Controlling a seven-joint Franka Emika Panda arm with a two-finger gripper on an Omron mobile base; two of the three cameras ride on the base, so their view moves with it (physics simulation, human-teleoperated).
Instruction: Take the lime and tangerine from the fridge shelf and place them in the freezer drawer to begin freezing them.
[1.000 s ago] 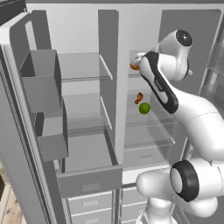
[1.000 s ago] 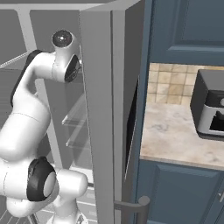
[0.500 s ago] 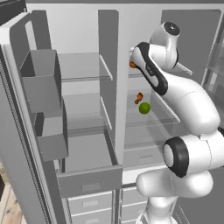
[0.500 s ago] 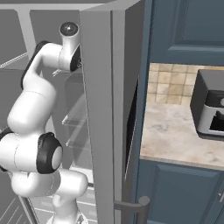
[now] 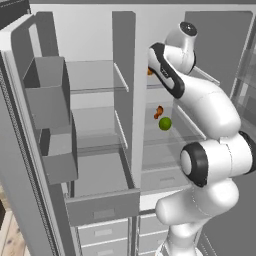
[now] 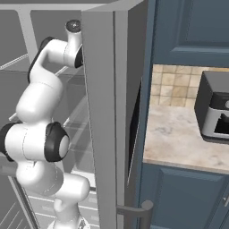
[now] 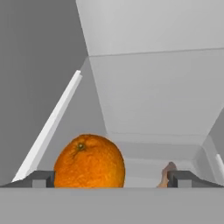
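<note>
Orange, dimple-skinned tangerine point(image 7: 89, 161) sits on the upper fridge shelf, and in the hand view it lies between the two finger tips point(image 7: 40, 179) of the gripper point(image 7: 109, 180), nearer the one on that view's left and leaving a wider gap to the other. Fingers are spread wide, wider than the fruit; neither pad appears to touch it yet. From the left base view the arm reaches into the upper right compartment, with a sliver of orange point(image 5: 149, 71) visible just beside the wrist. The lime point(image 5: 165, 123) rests one shelf lower, with an orange-red lumpy item point(image 5: 158, 111) just above and behind it. The freezer drawer point(image 5: 102, 206) stands pulled out below, well apart from both fruits. Judgement: the tangerine is light, round and firm with slight give, so it should roll if nudged off-centre on the smooth shelf. Best hold is across its widest middle, pads level and opposite each other, fruit centred between them before closing. Moderate squeeze only, since the dimpled peel may slip under a glancing contact and could bruise under a hard one.
</note>
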